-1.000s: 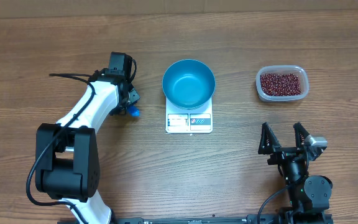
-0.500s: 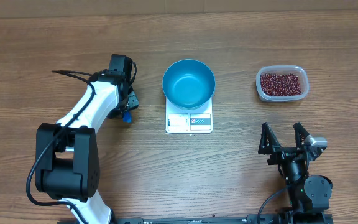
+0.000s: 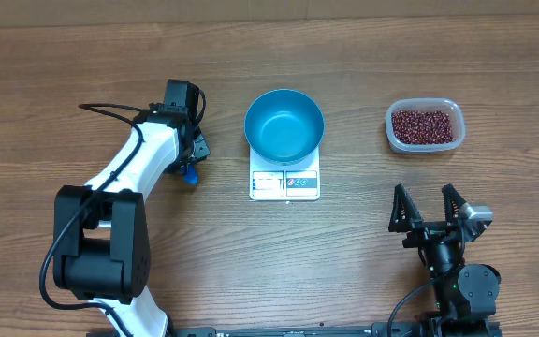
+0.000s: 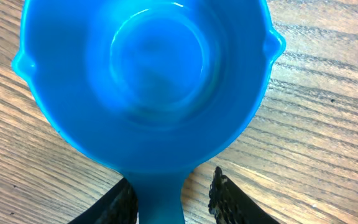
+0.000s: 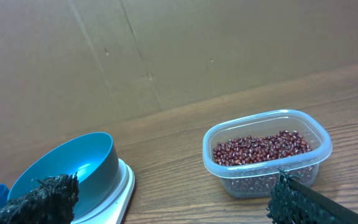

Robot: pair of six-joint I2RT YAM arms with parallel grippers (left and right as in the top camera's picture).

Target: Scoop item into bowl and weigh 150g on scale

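Beans (image 3: 424, 125) are lying in a loose heap inside the clear tub (image 3: 389, 131), well apart from the scale (image 3: 284, 184) on its right side. None are showing in the blue bowl (image 3: 284, 124), which is sitting on top of the scale. They are looking small, hard and free-running (likely to roll and bounce if tipped fast), so pinching them directly is looking hopeless; the blue scoop (image 4: 148, 81) is the tool for them. It is lying on the table (image 3: 344, 253) to the left of the scale. It is looking like light, rigid plastic, smooth and probably slippery, and best taken by its flat handle, close to the cup. The left end effector (image 4: 172, 186) is straddling that handle with its fingers (image 4: 219, 193) spread. Bare wood is showing between the handle and one finger, so it is not clamping yet. The right end effector (image 3: 425, 197) is hanging wide open, in front of the scale and to its right.
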